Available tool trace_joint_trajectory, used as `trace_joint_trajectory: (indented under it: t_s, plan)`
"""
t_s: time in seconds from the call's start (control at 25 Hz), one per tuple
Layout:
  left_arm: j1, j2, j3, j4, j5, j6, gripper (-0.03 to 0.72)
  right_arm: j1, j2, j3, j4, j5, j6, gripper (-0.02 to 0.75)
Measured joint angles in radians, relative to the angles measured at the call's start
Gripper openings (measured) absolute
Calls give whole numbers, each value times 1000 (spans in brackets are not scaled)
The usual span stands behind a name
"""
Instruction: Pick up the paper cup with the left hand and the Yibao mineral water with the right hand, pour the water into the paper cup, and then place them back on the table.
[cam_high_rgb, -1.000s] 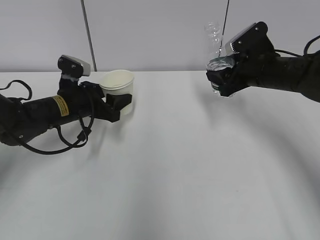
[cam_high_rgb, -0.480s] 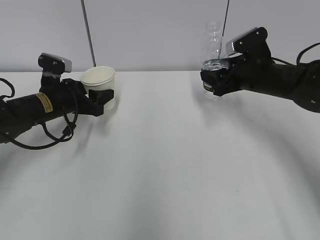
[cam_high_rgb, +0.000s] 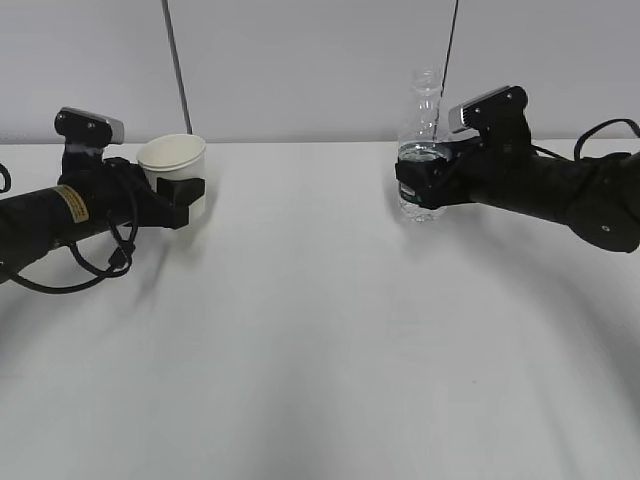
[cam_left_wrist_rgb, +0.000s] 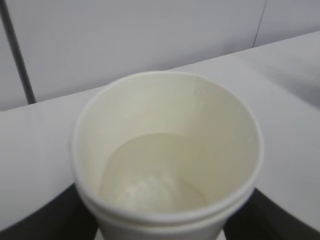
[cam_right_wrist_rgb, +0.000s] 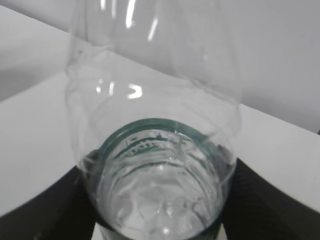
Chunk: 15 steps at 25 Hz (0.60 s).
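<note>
over on the left, the left hand is gripping the paper cup upright with its jaws clamped on the lower wall, water sitting inside. the right hand is clamping the mineral water bottle upright around its label, base above the white counter, well apart from the cup.

No text can be read in these pictures. The yellow sticker on the left arm has dark print, but it is too small to read. The label of the Yibao mineral water shows no legible words.
</note>
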<state>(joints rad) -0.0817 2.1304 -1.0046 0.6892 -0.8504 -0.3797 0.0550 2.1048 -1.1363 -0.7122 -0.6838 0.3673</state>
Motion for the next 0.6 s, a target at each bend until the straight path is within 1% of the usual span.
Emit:
trace_joint_trajectory:
  t_s: [0.36,0.6]
  plan:
    - [3,3,0,-23,20,27,427,0,15,0,4,-16,6,489]
    - [3,32,0,-105,13,37,426,0,15,0,6,-23,6,489]
